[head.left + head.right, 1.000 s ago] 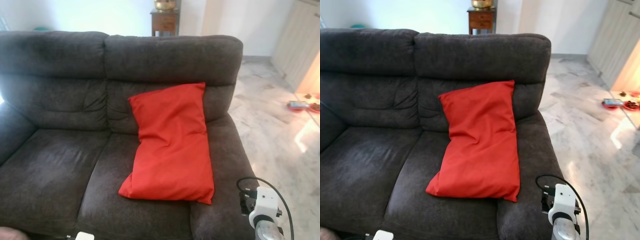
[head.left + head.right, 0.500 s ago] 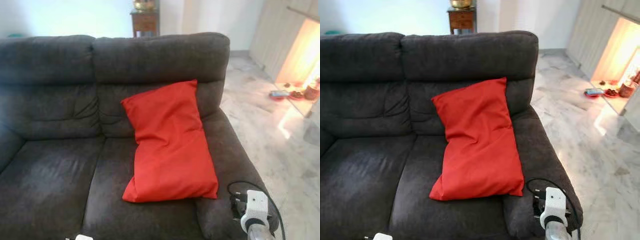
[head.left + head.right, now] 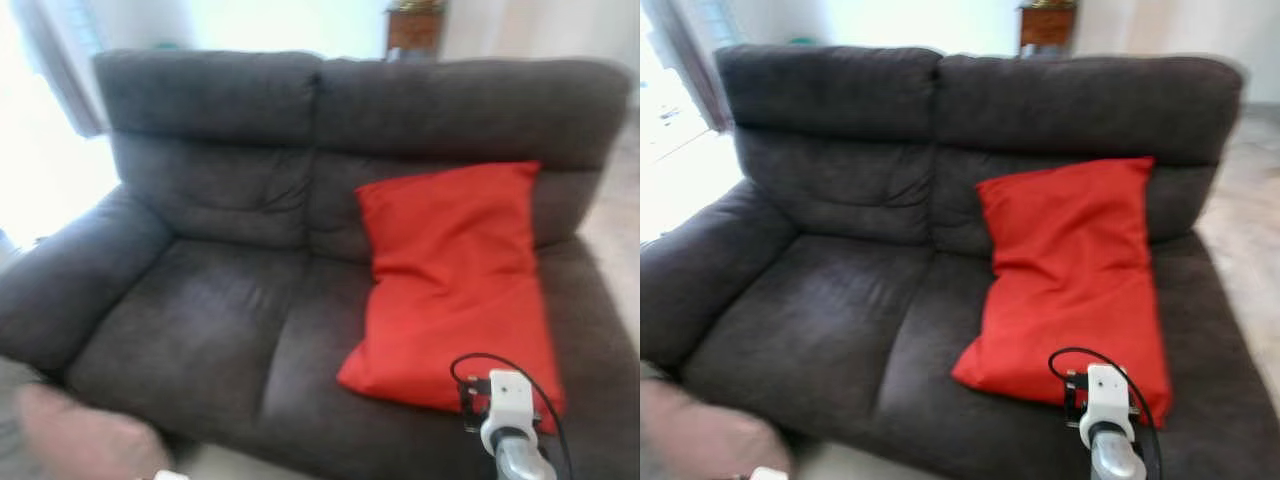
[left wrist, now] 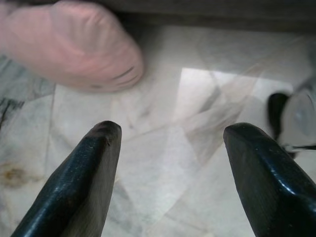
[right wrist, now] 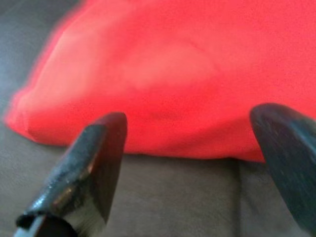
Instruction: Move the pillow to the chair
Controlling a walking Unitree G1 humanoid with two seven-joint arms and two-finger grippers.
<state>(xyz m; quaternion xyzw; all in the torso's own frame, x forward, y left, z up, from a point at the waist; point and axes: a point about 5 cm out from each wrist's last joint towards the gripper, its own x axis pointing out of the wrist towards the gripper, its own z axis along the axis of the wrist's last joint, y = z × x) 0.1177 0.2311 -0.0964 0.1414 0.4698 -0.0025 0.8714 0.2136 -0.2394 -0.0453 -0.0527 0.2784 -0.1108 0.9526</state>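
Observation:
The red pillow [image 3: 460, 290] lies on the right seat of the dark grey sofa [image 3: 210, 310], its top leaning on the backrest. My right wrist [image 3: 1105, 400] hangs low in front of the pillow's lower edge. In the right wrist view the right gripper [image 5: 192, 163] is open, its fingers [image 5: 94, 158] apart and pointing at the pillow's [image 5: 168, 74] near edge just above the seat cushion, not touching it. My left gripper [image 4: 170, 148] is open over pale marble floor [image 4: 197, 98], holding nothing.
A soft pink object [image 3: 85, 440] lies on the floor by the sofa's front left corner and close to the left gripper [image 4: 69, 44]. The sofa's left armrest [image 3: 70, 290] is wide. Behind the sofa stands a wooden side table [image 3: 415, 25]. A bright window [image 3: 40, 150] is at the left.
The camera has swung left, so the sofa's left armrest and the pink object have come into view. The pillow has not moved on the sofa. My right wrist stays low at the right.

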